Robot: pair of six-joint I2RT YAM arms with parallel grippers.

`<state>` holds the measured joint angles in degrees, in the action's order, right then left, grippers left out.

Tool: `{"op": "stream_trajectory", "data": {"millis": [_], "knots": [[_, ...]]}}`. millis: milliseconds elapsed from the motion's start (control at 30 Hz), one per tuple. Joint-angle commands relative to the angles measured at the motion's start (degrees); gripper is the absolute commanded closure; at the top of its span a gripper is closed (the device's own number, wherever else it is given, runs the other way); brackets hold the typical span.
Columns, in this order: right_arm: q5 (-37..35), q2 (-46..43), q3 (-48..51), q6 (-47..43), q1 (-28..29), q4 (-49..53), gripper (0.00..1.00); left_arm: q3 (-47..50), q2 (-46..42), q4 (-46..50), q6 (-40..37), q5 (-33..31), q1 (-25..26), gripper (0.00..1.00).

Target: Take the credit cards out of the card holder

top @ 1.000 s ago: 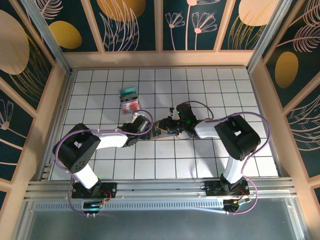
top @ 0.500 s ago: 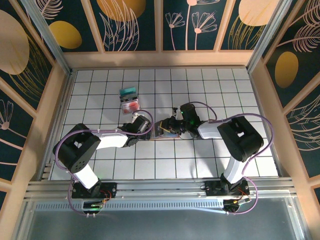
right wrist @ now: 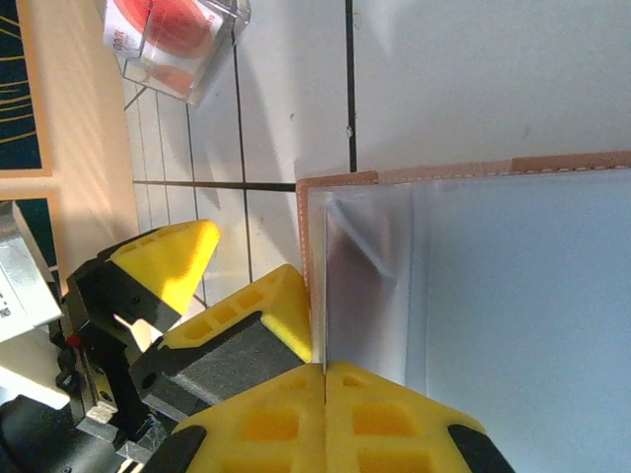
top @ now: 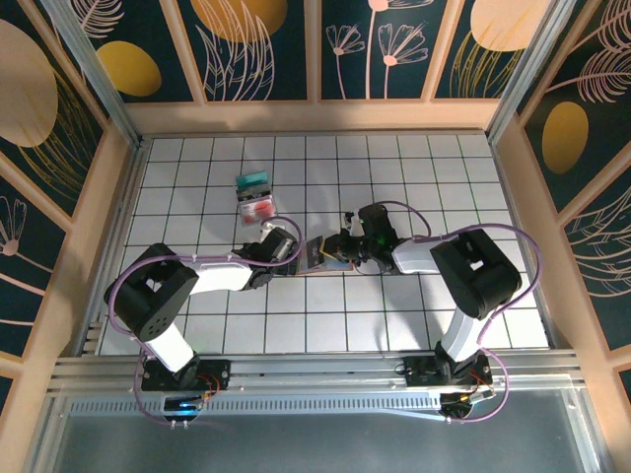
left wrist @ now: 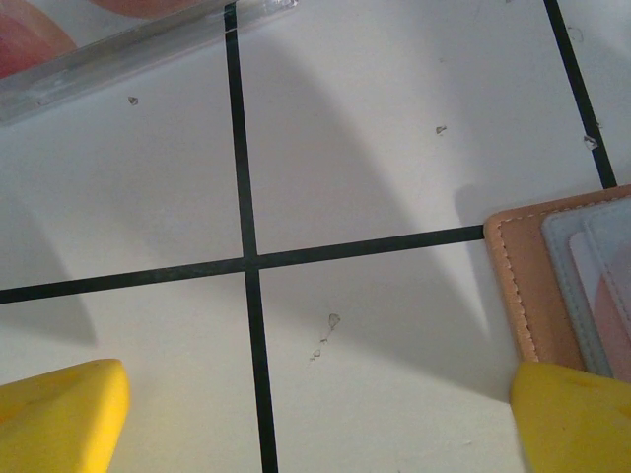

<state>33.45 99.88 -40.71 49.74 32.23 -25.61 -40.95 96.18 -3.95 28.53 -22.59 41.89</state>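
The card holder (top: 315, 252) lies open between my two grippers, pinkish-brown rim (right wrist: 463, 168) around a grey-blue inside. My right gripper (right wrist: 325, 372) is shut at its left edge, and a thin pale card edge (right wrist: 325, 286) runs straight into the seam between the fingers. In the top view that gripper's fingers are over the holder. My left gripper (left wrist: 320, 419) is open over bare tile, its right fingertip (left wrist: 582, 414) at the holder's rim (left wrist: 518, 286). A teal credit card (top: 253, 181) and a clear red-and-white box (top: 257, 207) lie on the tiles further back.
The white tiled table (top: 394, 305) is walled by wooden rails on three sides. The left gripper's yellow fingers (right wrist: 168, 256) stand close beside my right fingers. The red-and-white box (right wrist: 173, 39) lies a little beyond the holder's corner.
The right gripper's jaws have closed from partly open to shut and it has edged slightly to the right. The holder looks a little flatter. The left arm has not moved.
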Motion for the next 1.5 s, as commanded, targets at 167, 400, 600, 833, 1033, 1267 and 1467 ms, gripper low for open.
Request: {"op": "stream_trajectory", "data": {"millis": [167,400,600,833,1033,1267,1467], "knots": [[-3.77,-4.25,0.04,-3.47,-0.52,4.95,1.0,0.43,0.49,4.39,0.79,1.1,-0.02,0.01],[-6.33,-7.46,0.08,-5.73,-2.63,9.27,1.0,-0.05,-2.78,4.81,1.52,1.62,-0.01,0.01],[-8.96,-11.27,0.13,-7.55,-3.32,12.53,1.0,-1.14,-6.81,5.11,2.5,1.24,0.03,0.01],[-9.9,-14.8,0.26,-8.69,-3.62,12.22,1.0,-2.02,-12.59,3.37,4.9,1.77,-0.09,0.01],[-9.55,-17.56,1.37,-8.65,-3.65,8.33,1.0,0.35,-19.49,-3.32,8.65,6.86,-2.16,0.01],[-8.37,-20.13,2.97,-7.45,-3.65,0.61,1.0,1.49,-24.74,-12.26,10.01,15.39,-4.72,0.01],[-6.21,-21.87,4.79,-5.99,-3.65,-7.68,1.0,3.26,-25.17,-22.06,11.32,23.52,-6.24,0.01]]}}
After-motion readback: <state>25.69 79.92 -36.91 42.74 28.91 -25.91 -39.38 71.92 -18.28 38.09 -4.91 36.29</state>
